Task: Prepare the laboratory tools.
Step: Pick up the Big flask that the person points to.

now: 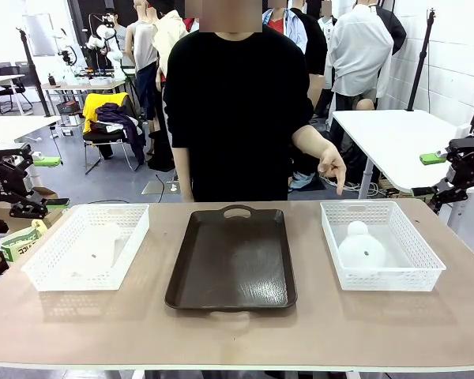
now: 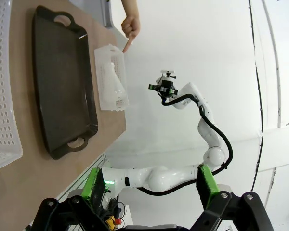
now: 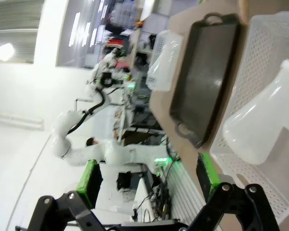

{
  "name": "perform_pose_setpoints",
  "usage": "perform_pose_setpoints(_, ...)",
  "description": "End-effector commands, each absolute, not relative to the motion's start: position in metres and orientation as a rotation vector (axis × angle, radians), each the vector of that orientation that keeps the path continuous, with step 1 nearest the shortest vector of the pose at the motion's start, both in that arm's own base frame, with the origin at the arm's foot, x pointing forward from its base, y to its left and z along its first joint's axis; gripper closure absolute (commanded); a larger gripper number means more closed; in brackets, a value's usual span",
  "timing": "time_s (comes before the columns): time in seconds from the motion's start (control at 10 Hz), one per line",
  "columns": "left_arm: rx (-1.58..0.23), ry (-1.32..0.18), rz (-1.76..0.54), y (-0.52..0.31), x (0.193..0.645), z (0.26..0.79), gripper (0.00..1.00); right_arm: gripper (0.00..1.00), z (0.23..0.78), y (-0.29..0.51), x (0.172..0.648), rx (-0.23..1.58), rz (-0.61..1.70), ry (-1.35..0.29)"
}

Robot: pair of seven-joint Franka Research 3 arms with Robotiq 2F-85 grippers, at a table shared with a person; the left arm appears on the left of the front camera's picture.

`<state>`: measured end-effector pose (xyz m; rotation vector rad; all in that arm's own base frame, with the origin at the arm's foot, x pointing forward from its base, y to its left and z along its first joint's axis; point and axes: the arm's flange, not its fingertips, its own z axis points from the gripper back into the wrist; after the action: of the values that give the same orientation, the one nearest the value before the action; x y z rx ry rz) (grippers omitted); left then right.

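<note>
1. The left gripper (image 1: 54, 181) hangs off the table's (image 1: 237, 332) left edge and the right gripper (image 1: 436, 178) off its right edge. Both stand with jaws spread wide and hold nothing.
2. One flask (image 1: 99, 245) lies on its side in the left basket (image 1: 79, 282). The other flask (image 1: 361, 245) lies in the right basket (image 1: 391, 280). The dark tray (image 1: 233, 260) between the baskets is bare.
3. The person's hand (image 1: 330, 166) points down at the far rim of the right basket. A right-arm approach made now could meet that hand.
4. The flasks look smooth and round. We judge that a grip on the sloping body could squeeze a flask out of the pads or set it rolling, so the neck is the safer hold.
5. The basket walls stand close around each flask. A finger lowered off-centre may catch the mesh and drag or lift the light basket.
6. A flask released tilted on the tray may tip over.
</note>
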<state>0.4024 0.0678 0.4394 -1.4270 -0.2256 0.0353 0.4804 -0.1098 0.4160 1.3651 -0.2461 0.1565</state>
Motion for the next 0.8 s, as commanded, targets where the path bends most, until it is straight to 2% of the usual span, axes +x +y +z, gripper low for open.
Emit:
perform_pose_setpoints(0.0, -1.426, -0.239, 0.025, 0.069, 0.403, 0.44, 0.0, 0.0, 0.451, -0.09, 0.49, 1.172, 0.027, -0.274)
perform_pose_setpoints(0.3, -1.426, -0.239, 0.025, 0.069, 0.403, 0.44, 0.0, 0.0, 0.468, -0.036, 0.53, 0.785, -0.032, -0.286)
perform_pose_setpoints(0.6, -1.426, -0.239, 0.025, 0.069, 0.403, 0.44, 0.0, 0.0, 0.453, 0.016, 0.553, 0.487, -0.107, -0.32)
perform_pose_setpoints(0.7, -1.426, -0.239, 0.025, 0.069, 0.403, 0.44, 0.0, 0.0, 0.445, 0.032, 0.56, 0.437, -0.085, -0.305)
